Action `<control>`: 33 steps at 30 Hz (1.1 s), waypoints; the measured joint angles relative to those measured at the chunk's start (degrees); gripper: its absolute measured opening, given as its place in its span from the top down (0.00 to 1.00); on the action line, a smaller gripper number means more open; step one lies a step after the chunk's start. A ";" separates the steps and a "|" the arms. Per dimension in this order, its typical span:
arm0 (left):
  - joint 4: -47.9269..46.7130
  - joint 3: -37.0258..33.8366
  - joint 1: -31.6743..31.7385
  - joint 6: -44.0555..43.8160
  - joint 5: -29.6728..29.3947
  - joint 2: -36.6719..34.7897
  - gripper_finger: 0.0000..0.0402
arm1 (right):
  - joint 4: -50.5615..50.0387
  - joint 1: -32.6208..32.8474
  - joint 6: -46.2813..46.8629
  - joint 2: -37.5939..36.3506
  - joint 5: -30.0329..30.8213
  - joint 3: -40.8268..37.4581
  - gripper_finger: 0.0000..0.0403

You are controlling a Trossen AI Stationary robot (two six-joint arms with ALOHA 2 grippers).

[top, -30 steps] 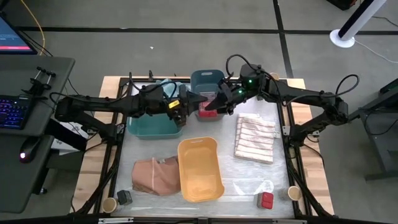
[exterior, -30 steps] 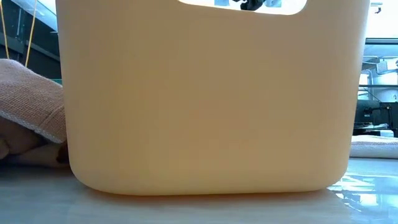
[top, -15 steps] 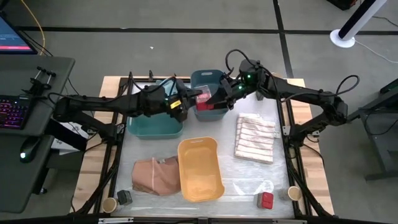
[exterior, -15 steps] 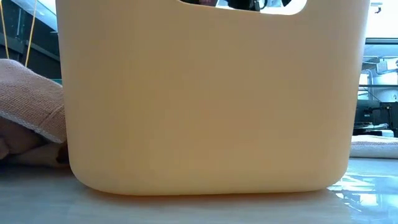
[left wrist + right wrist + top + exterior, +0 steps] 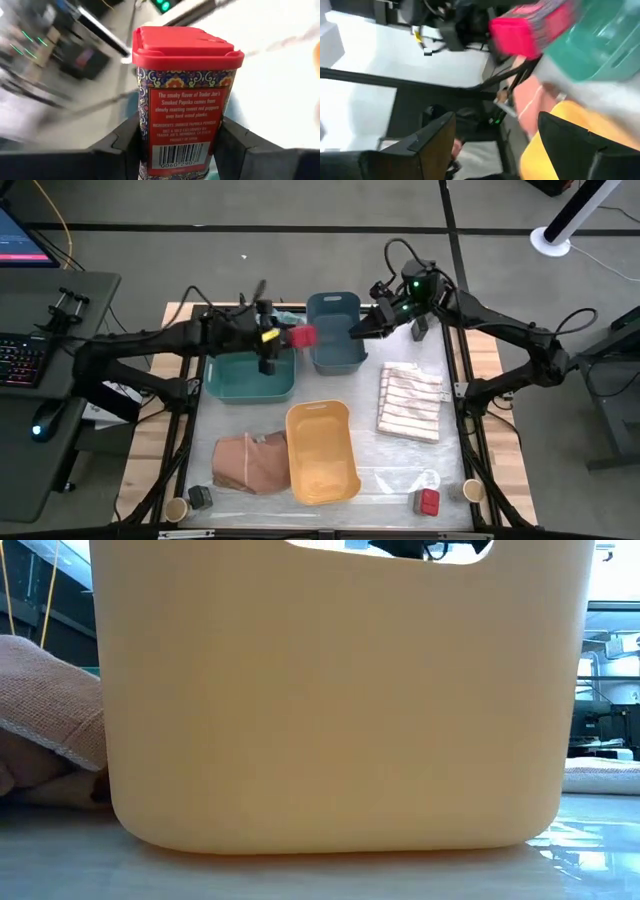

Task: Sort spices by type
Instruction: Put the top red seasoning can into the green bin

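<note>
A red spice tin point(image 5: 303, 336) with a red lid and patterned sides is in my left gripper point(image 5: 288, 338), in the air between the green bin point(image 5: 248, 377) and the blue bin point(image 5: 335, 332). My right gripper point(image 5: 356, 331) hovers open and empty at the blue bin's right rim. At the near edge, each resting on its base, are another red tin point(image 5: 428, 501), a dark grey tin point(image 5: 200, 497) and two tan jars point(image 5: 472, 491) point(image 5: 177, 509). The low view shows mostly the yellow bin point(image 5: 340, 700). My left gripper point(image 5: 180, 147) pinches the red tin by the lower part of its body point(image 5: 150, 150), one finger on each narrow side. The fingers come level from the table's left and lie along the tin. Its red lid point(image 5: 187, 47) points away past the fingertips. The tin is lifted clear.
The yellow bin point(image 5: 322, 452) stands at the table's middle near side, with a tan cloth point(image 5: 248, 463) on its left. A striped cloth point(image 5: 410, 402) lies to the right. Bare tabletop shows along the near edge between the small containers.
Both grippers were together at the red tin over the blue bin. They have drawn apart. My left gripper has carried the tin down and toward the table's left. My right gripper has pulled back toward the right and far edge, empty.
</note>
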 joint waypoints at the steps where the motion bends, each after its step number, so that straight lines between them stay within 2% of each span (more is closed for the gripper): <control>1: -1.11 0.00 0.95 -5.53 2.22 -0.94 0.61 | -0.38 -0.31 -1.39 0.00 0.78 0.00 0.31; 5: -1.65 -3.60 3.57 -24.69 9.01 -5.16 0.61 | -0.67 -1.39 -5.95 -0.23 2.45 -0.02 0.31; 8: 0.91 -10.17 3.37 -35.16 9.07 -10.34 0.61 | -3.08 -1.80 -10.00 -0.23 4.93 -0.02 0.31; 10: 3.60 -15.78 2.56 -42.44 6.61 -14.66 0.61 | -5.74 -1.78 -13.49 -0.20 7.78 -0.02 0.31; 13: 8.28 -24.51 -0.10 -53.01 -1.00 -21.54 0.61 | -10.23 -1.74 -18.06 -0.20 11.28 -0.02 0.31; 16: 11.65 -31.25 -3.70 -62.47 -14.88 -27.63 0.61 | -13.16 -1.76 -21.95 -0.17 15.02 -0.02 0.31; 19: 11.19 -36.23 -7.34 -71.65 -27.32 -29.96 0.61 | -14.36 -1.76 -23.43 -0.15 17.91 -0.02 0.31; 24: 11.82 -39.08 -11.37 -81.09 -35.37 -25.20 0.61 | -14.41 -1.76 -24.82 -0.15 19.19 -0.03 0.31; 28: 13.51 -38.19 -12.64 -86.32 -36.74 -16.95 0.61 | -14.43 -1.69 -24.81 -0.13 21.68 -0.04 0.31; 33: 11.08 -35.32 -14.17 -95.09 -38.25 -5.90 0.61 | -14.49 -1.71 -24.44 -0.13 22.69 -0.04 0.31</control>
